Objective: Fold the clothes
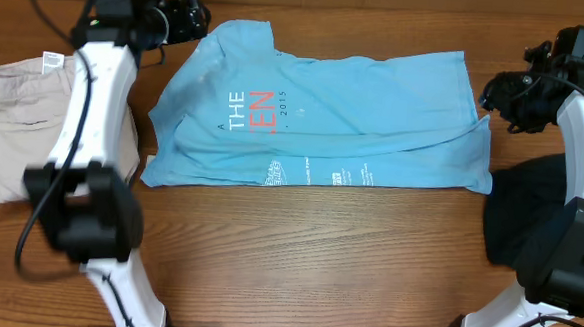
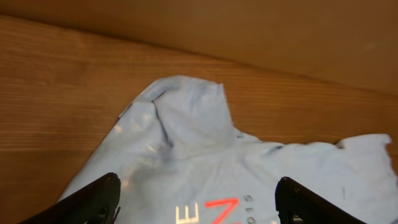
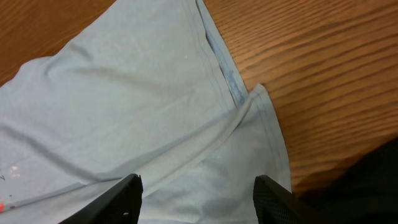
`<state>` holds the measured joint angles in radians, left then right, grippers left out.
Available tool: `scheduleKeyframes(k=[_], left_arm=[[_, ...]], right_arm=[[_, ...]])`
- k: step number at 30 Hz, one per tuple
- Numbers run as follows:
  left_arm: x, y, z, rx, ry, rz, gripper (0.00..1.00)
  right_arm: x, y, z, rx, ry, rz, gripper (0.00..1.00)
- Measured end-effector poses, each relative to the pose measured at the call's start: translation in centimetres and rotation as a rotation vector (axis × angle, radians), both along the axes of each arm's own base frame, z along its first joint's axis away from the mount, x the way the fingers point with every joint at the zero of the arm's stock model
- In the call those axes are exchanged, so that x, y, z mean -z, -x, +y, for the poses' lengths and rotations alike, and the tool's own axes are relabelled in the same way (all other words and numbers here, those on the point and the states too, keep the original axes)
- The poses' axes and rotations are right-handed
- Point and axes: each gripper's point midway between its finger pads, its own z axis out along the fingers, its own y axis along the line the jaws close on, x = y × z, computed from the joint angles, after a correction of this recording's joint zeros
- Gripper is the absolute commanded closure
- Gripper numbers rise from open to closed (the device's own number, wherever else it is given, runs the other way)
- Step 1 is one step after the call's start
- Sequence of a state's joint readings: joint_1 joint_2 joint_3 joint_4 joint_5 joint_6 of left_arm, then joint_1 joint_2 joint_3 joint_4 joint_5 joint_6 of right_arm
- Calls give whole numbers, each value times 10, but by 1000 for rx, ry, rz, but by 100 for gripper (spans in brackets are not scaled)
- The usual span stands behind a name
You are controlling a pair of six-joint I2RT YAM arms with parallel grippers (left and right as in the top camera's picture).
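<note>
A light blue T-shirt with white and red lettering lies half folded on the wooden table. My left gripper hovers open and empty over the shirt's far left sleeve; its fingers frame the red lettering. My right gripper hovers open and empty over the shirt's right hem, with its fingers spread above the cloth. A beige garment lies folded at the left. A black garment lies bunched at the right.
Bare wood table stretches in front of the shirt. The black garment's edge shows at the lower right of the right wrist view. The arm bases stand at the near left and near right.
</note>
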<state>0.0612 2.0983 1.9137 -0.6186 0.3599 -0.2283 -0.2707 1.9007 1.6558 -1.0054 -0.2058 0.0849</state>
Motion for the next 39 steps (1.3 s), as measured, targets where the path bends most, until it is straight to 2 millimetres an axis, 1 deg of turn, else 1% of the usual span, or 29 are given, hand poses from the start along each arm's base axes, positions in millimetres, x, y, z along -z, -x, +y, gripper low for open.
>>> scheduleKeyframes(k=[1, 3, 4, 6, 8, 9, 12, 17, 19, 25, 27, 28, 29, 30, 31, 32, 36, 39], left_arm=[[16, -9, 0, 3, 5, 22, 17], [55, -25, 1, 3, 11, 72, 18], [67, -30, 1, 5, 14, 86, 18], [98, -40, 5, -2, 23, 121, 19], [119, -48, 9, -13, 33, 134, 20], [126, -53, 11, -16, 42, 131, 21], [137, -65, 18, -28, 62, 106, 22], [140, -80, 23, -35, 76, 45, 24], [143, -84, 22, -34, 84, 34, 24], [160, -83, 14, -23, 91, 53, 25], [159, -85, 11, -17, 92, 47, 33], [159, -85, 9, -13, 91, 44, 43], [160, -85, 7, -10, 91, 43, 63], [161, -85, 6, -9, 92, 45, 78], [162, -86, 5, -10, 95, 46, 85], [163, -85, 4, -9, 94, 47, 87], [170, -83, 2, -5, 95, 63, 89], [174, -79, 1, -6, 96, 90, 94]], right_arm=[[0, 1, 1, -2, -2, 5, 39], [1, 2, 2, -3, -3, 8, 39], [1, 2, 2, -4, -3, 11, 39], [1, 2, 2, -3, -4, 12, 39], [1, 3, 2, -3, -4, 14, 39], [1, 3, 2, -4, -4, 15, 39], [2, 4, 2, -4, -5, 18, 39], [2, 5, 3, -4, -6, 21, 39], [2, 6, 3, -3, -8, 27, 39], [2, 6, 3, -4, -8, 27, 39], [3, 7, 3, -3, -9, 32, 39], [3, 7, 4, -4, -10, 34, 39], [3, 7, 4, -3, -10, 34, 39], [3, 7, 4, -4, -10, 34, 39], [3, 7, 4, -3, -10, 34, 39], [3, 7, 4, -4, -9, 33, 39], [3, 7, 3, -4, -9, 31, 39], [1, 3, 2, -4, -4, 14, 40]])
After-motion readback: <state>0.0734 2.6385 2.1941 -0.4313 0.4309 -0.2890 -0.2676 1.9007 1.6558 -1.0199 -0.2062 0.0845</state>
